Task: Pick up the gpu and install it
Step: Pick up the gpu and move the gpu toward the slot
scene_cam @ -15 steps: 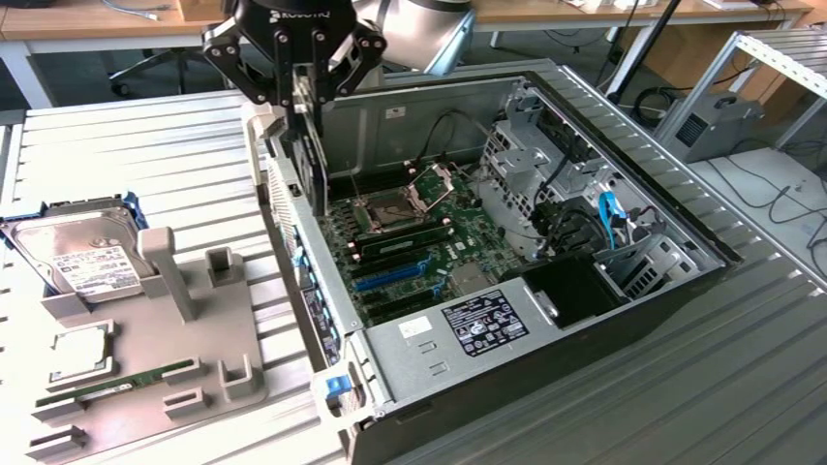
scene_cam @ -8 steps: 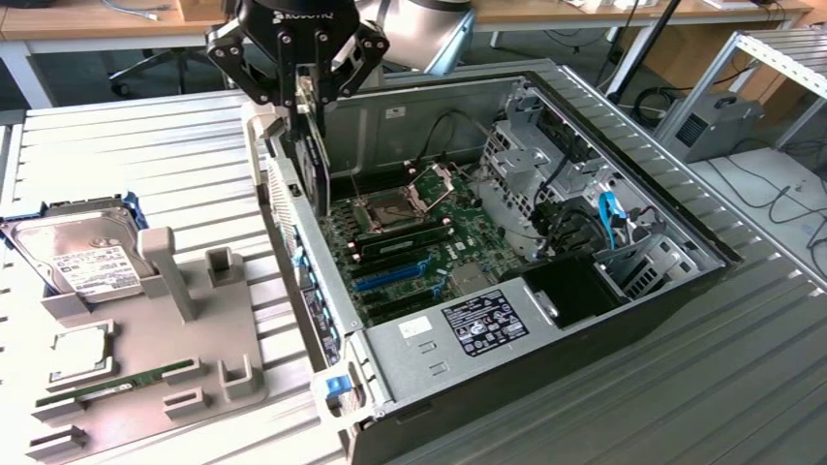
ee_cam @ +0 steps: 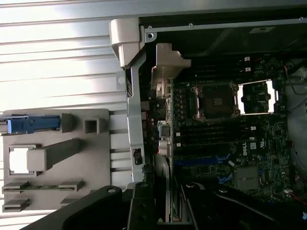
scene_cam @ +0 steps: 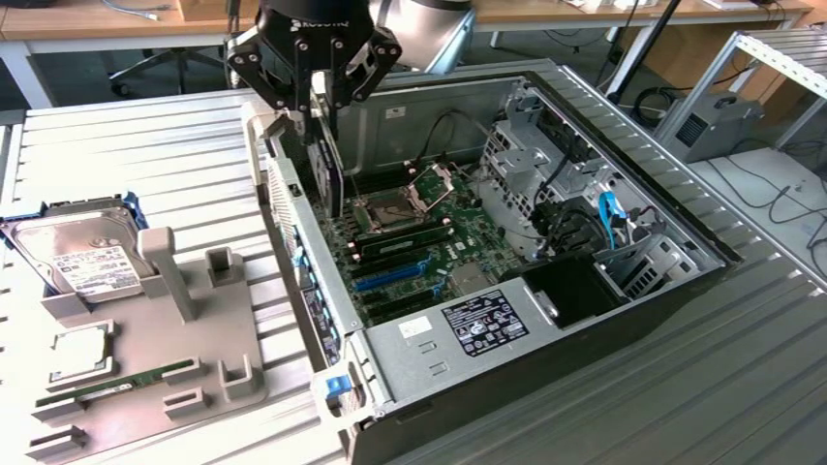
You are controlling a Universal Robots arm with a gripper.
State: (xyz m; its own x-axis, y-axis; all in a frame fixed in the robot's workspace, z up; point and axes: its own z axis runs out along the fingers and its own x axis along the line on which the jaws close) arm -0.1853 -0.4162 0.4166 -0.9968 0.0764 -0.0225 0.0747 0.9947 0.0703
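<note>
My gripper (scene_cam: 321,102) hangs above the rear-left part of the open computer case (scene_cam: 672,208). It is shut on the gpu (scene_cam: 332,170), a thin dark card seen edge-on and hanging upright from the fingers. The card's lower end is just above the motherboard (scene_cam: 427,232), close to the case's rear wall and beside the CPU socket (scene_cam: 387,213). The blue expansion slots (scene_cam: 387,279) lie nearer the front. In the wrist view the black fingers (ee_cam: 144,208) flank the card's edge (ee_cam: 163,184), with the motherboard (ee_cam: 230,139) and blue slots (ee_cam: 201,160) beyond.
A grey parts holder (scene_cam: 194,358) lies at the exterior view's left of the case. It carries a silver hard drive (scene_cam: 77,257), a CPU (scene_cam: 80,349) and a green RAM stick (scene_cam: 116,383). The power supply (scene_cam: 485,325) and drive cage (scene_cam: 530,165) crowd the case.
</note>
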